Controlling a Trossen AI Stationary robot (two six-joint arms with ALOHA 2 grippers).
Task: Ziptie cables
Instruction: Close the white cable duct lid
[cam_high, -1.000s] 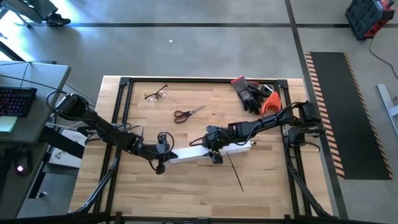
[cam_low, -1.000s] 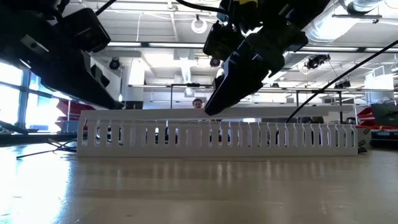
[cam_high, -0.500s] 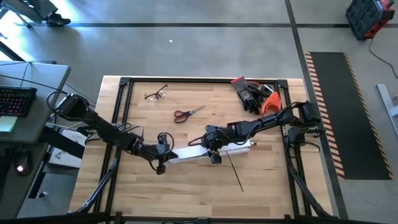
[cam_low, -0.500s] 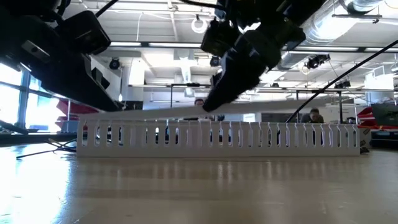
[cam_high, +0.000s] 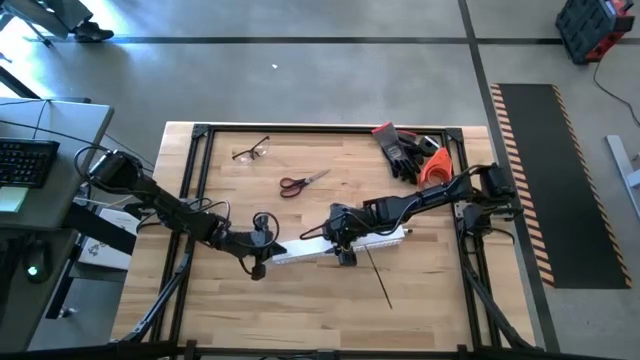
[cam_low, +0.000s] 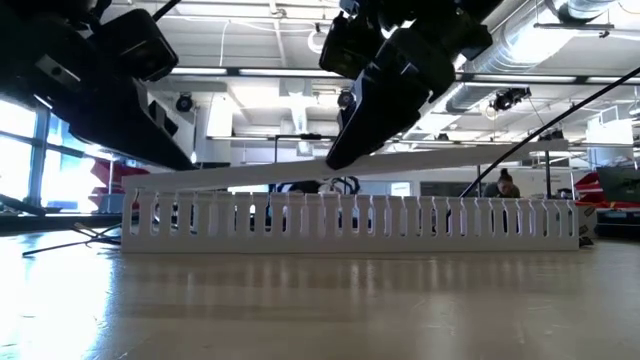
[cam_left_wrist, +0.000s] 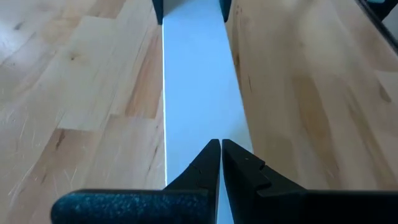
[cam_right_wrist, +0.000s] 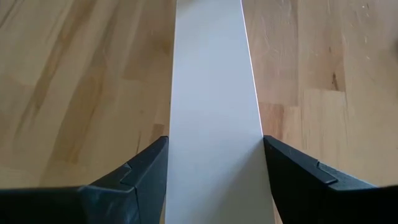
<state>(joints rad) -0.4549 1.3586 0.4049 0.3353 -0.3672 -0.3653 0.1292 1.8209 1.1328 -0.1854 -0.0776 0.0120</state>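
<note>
**Cover strip held off the duct by both arms**

The right jaws (cam_right_wrist: 214, 180) clamp the flat white cover strip (cam_right_wrist: 211, 93) across its width, one finger on each long edge, near the middle of the bench (cam_high: 300, 310). The left jaws (cam_left_wrist: 221, 163) are closed tight, their tips meeting over the strip's other end, at about 8 o'clock from the right jaws in the high view; whether they pinch the strip or only rest on it is hard to tell. In the low view the strip (cam_low: 400, 163) hangs tilted above the white slotted duct (cam_low: 350, 215), higher on the right arm's side.

The ziptie (cam_high: 378, 278) sticks up out of the duct into the air at about 5 o'clock from the right jaws, out over the duct's near edge. Thin black cables show on the bench at the duct's left end in the low view.

Farther out, red-handled scissors (cam_high: 303, 182) lie at 11 o'clock from the duct, glasses (cam_high: 251, 150) beyond them, and dark gloves (cam_high: 405, 152) with an orange object at 1 o'clock.
</note>
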